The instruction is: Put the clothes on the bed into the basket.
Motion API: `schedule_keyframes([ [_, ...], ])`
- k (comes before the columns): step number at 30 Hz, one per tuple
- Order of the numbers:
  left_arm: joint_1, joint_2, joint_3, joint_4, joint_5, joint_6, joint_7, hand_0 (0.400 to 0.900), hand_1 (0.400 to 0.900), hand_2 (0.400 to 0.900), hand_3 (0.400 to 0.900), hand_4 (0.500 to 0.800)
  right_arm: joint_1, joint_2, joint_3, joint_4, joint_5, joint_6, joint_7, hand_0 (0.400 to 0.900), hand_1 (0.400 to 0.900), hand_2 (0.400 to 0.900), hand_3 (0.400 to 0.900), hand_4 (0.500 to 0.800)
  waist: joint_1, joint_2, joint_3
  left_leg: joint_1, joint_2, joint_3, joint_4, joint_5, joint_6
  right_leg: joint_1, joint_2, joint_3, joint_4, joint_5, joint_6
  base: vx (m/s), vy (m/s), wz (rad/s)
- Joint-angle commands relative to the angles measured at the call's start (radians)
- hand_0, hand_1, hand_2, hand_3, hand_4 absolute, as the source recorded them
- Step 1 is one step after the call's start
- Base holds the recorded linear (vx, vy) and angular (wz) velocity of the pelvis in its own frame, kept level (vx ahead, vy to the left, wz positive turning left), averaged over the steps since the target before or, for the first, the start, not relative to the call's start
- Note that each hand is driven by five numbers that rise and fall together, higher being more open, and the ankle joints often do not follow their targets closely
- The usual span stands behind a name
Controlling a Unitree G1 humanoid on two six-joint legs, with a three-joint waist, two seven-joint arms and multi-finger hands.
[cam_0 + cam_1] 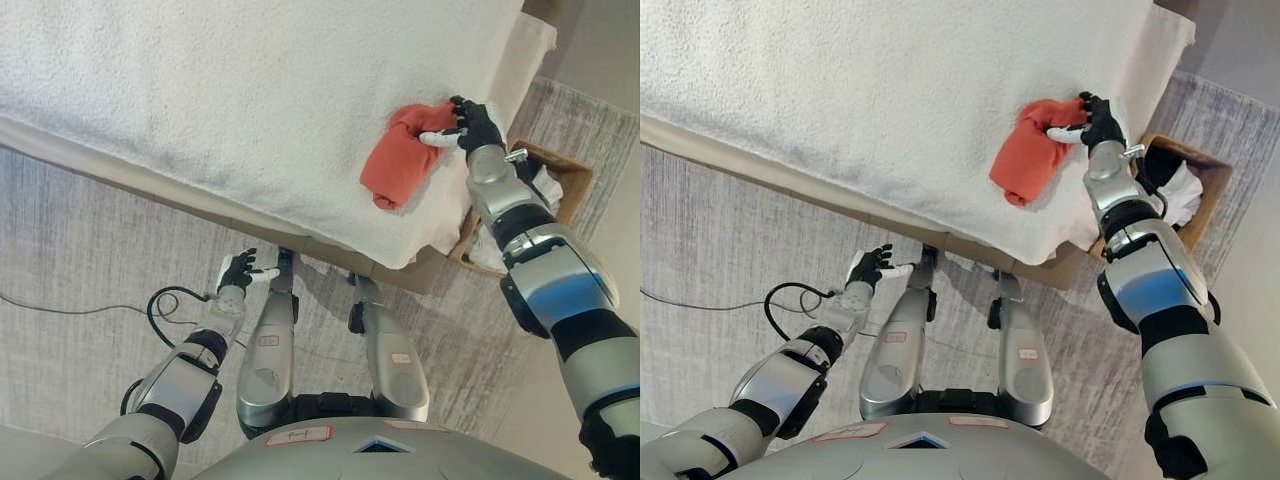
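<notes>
The robot's right hand (470, 125) is touching an orange cloth (402, 157) lying near the bed's (250, 100) right edge, beside the basket (572, 178) on the floor, while its left hand (240, 272) is hanging loosely open below.

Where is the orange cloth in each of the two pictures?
Left eye view: the orange cloth lies right of the middle, near the bed's lower edge.
Right eye view: the orange cloth sits in about the same place, slightly more to the left.
Shared landmark: the right hand touches its upper right end, with the basket further right.
</notes>
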Motion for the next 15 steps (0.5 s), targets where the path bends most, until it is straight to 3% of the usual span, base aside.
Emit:
schedule_keyframes([
  [1,0.016,0.046,0.012,0.038,-0.012,0.001,-0.009,0.9,0.9,0.9,0.9,0.8,-0.009,0.049,0.005,0.024,0.047,0.0,0.074,0.4,0.4,0.4,0.4,0.5,0.042,-0.064,0.001,-0.032,-0.035,0.04,0.065,-0.086,0.015,-0.028,-0.089,0.035,-0.015,0.045,0.032,0.0,0.0,0.0],
  [15,0.057,0.042,0.024,0.041,0.015,0.003,-0.032,0.9,0.9,0.9,0.9,0.8,0.167,0.049,-0.074,-0.046,0.132,-0.04,0.099,0.4,0.4,0.4,0.4,0.5,0.015,-0.081,-0.045,0.066,-0.021,0.05,0.013,-0.088,0.013,0.041,-0.088,0.029,-0.021,0.029,0.033,0.01,-0.009,-0.02],
])
